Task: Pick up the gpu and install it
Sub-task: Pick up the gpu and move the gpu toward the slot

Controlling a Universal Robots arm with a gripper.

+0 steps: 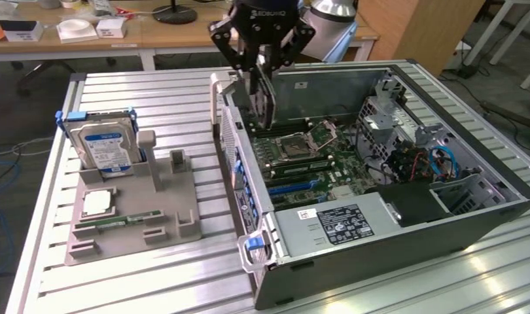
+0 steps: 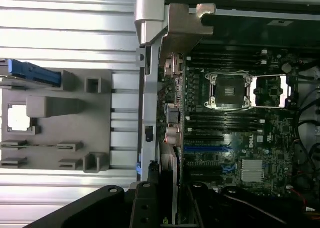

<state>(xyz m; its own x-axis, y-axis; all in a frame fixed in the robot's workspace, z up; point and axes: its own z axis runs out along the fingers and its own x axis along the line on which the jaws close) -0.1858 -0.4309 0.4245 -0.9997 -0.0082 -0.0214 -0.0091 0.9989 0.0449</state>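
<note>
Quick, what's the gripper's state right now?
Gripper: shut on the gpu, holding it upright above the open computer case.

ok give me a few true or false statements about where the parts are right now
The hand grips the gpu over the open computer case. True.
The gpu is seated in a motherboard slot. False: it hangs upright in the hand, above the case.
The hard drive stands in the grey holder. True.
The memory stick is inside the case. False: it lies on the grey holder.
</note>
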